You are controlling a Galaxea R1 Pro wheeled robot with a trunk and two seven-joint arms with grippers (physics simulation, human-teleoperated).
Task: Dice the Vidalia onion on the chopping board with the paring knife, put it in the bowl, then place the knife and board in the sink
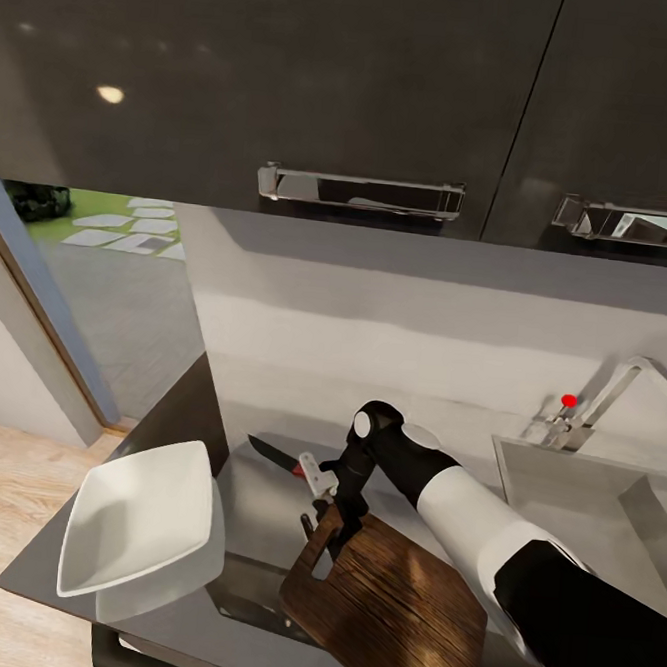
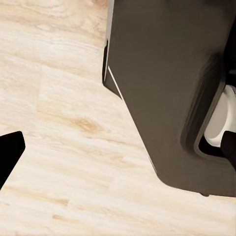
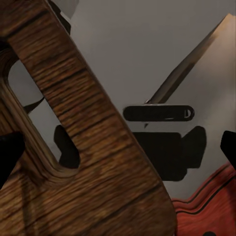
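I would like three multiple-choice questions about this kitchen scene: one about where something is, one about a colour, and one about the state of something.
1. Where is the bowl relative to the chopping board in the head view?
A. To its left, near the end of the countertop
B. Inside the sink
C. On top of the board

2. What colour is the small knob by the tap?
A. Blue
B. Red
C. Yellow

3. How does the chopping board lie on the countertop?
A. Wholly on the countertop
B. Standing upright against the wall
C. One corner hanging over the front edge

Key:
1. A, the white bowl sits left of the board, apart from it.
2. B, a red dot shows beside the chrome tap at the sink.
3. C, the board's near corner passes the countertop's edge.
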